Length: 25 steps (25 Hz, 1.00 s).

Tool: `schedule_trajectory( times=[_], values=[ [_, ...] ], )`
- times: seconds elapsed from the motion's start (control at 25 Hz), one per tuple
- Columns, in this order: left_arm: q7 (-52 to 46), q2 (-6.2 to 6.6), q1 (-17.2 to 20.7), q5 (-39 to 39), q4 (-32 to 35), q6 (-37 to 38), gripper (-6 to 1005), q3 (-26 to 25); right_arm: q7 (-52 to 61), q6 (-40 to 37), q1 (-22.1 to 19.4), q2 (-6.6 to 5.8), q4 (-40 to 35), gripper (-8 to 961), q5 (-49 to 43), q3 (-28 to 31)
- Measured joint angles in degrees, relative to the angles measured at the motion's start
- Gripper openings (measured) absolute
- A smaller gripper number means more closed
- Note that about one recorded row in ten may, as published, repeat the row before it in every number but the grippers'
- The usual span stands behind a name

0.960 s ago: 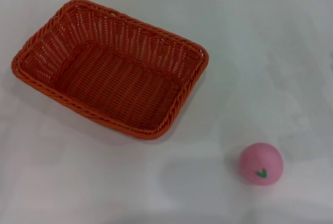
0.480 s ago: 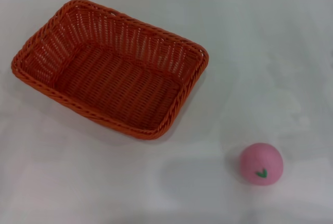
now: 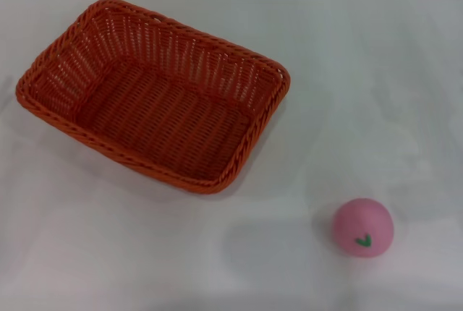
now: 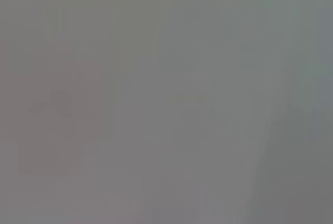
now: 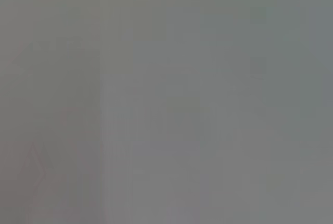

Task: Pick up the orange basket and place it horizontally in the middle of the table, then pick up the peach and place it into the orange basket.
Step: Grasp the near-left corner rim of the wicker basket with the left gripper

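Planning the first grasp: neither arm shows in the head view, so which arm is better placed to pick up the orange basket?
Probably left: the orange basket lies skewed on the table's left half.

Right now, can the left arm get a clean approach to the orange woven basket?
Probably yes. The rectangular orange woven basket lies empty and skewed on the robot's left half of the plain white table, nothing touching it; the small pink peach ball sits well apart. Neither arm is in view, so reach is unconfirmed.

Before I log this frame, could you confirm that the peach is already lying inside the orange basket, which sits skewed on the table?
Not quite: the peach is outside the orange basket, resting apart from it on the table, as the head view shows. The basket does sit skewed.
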Motion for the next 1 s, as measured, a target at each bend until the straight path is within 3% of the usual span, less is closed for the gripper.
schedule_trajectory(
  times=[0.12,0.24,0.4,0.6,0.76,1.0],
  values=[
    [-12.7,0.2,-0.2,8.1,-7.8,0.9,883,-0.1,0.1,-0.1,0.1,0.0,-0.1,675,0.2,0.1],
    [-28.1,0.32,-1.0,20.8,-19.4,0.2,883,0.2,0.1,-0.1,0.2,0.0,-0.1,675,0.2,0.1],
    [-42.4,0.79,-4.1,35.0,-29.3,-4.5,883,0.4,0.1,-0.3,0.4,0.0,-0.2,675,0.2,0.1],
    [-52.4,4.11,-10.6,47.5,-30.6,-11.8,883,0.3,0.1,-0.3,0.5,-0.05,-0.4,675,0.2,0.1],
    [-54.7,5.57,-15.0,55.7,-31.4,-16.3,882,0.3,0.1,-0.3,0.5,-0.07,-0.5,675,0.2,0.1],
    [-54.0,6.69,-19.2,62.9,-32.1,-18.3,882,0.8,0.1,0.0,0.5,-0.02,-0.1,675,0.0,-0.3]
  ],
)
